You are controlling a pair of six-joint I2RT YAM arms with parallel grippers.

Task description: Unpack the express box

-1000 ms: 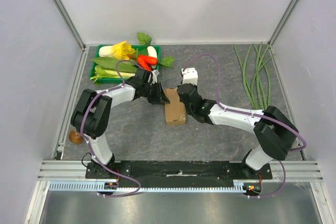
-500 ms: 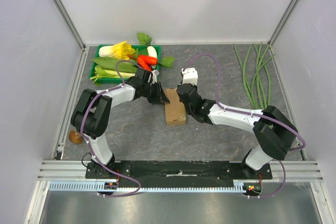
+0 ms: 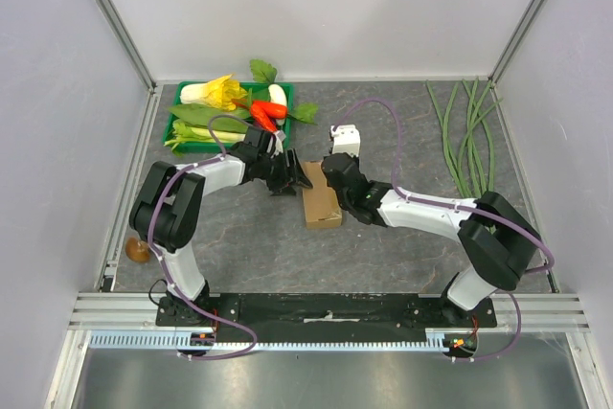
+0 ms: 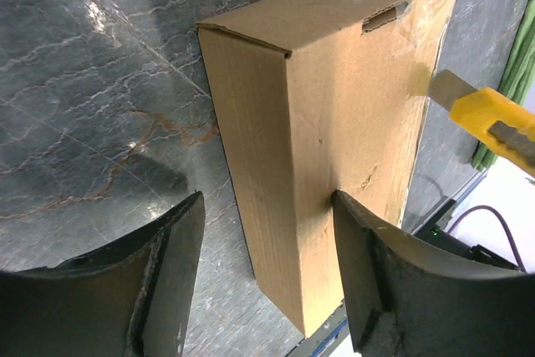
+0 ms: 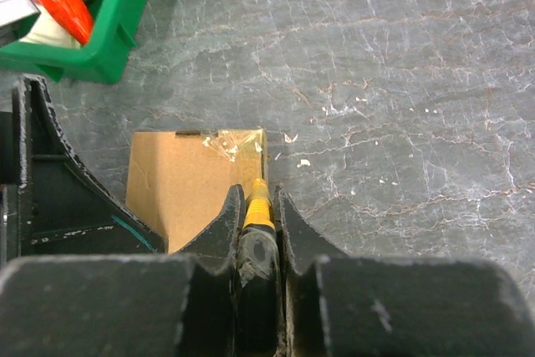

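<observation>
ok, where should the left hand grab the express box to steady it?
Across its short width: pinch the express box on its two flat, parallel long walls at the end nearest the open left hand, coming down from above. Keep off the far taped end, where the knife in the right hand sits.

Grey marbled table (image 3: 383,256) carries the express box (image 3: 321,206), green tray (image 3: 189,148), long beans (image 3: 466,136).

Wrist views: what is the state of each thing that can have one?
express box: closed, tape at one end crumpled.
left claw: open, not gripping the box.
right claw: shut on utility knife.
utility knife: blade out, at the box's taped edge.
green tray: holds vegetables.
</observation>
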